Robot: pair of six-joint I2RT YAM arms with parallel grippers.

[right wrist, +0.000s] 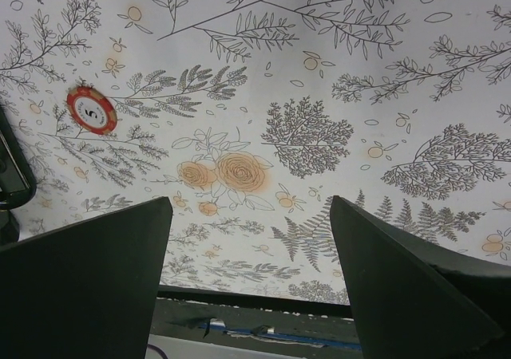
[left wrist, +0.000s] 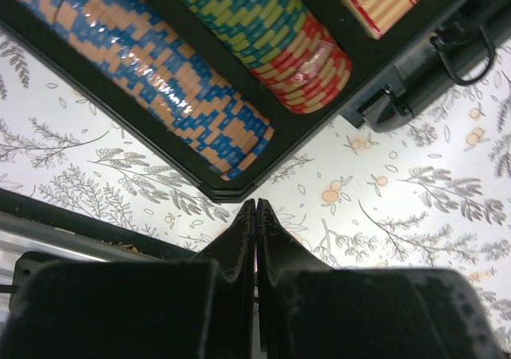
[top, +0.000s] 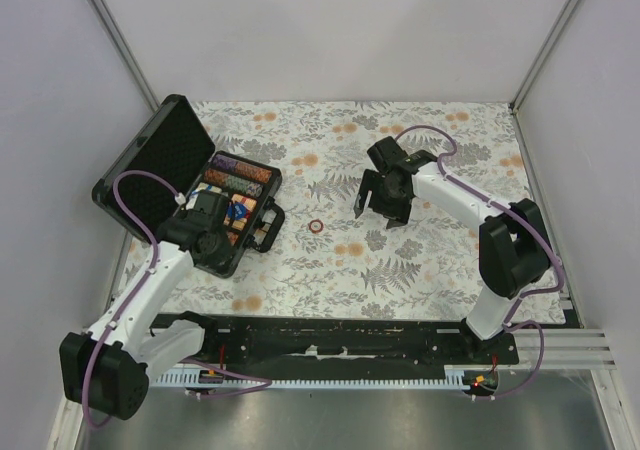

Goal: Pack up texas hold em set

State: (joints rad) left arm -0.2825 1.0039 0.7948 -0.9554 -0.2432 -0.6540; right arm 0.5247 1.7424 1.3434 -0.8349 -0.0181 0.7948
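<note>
White walls are closing in a worktop (top: 430, 270) that is wearing a floral-print cloth. The black case (top: 150, 170) is lying open at the left side, its lid tilting back toward the left wall and its handle (top: 270, 232) pointing toward the middle of the worktop. Rows of striped poker chips (top: 240, 175) are sitting in their slots; in the left wrist view a blue-and-tan row (left wrist: 160, 96) is lying beside a green, yellow and red row (left wrist: 271, 40). The left hand (left wrist: 255, 209) is hanging over the case's near corner with its fingers pressed together and nothing pinched between them. The right hand (right wrist: 251, 203) is hovering over bare cloth right of centre, fingers spread wide and holding nothing. One loose red chip (top: 316, 226) is lying flat on the cloth between the case and the right hand, apart from both; it is showing at the upper left of the right wrist view.
</note>
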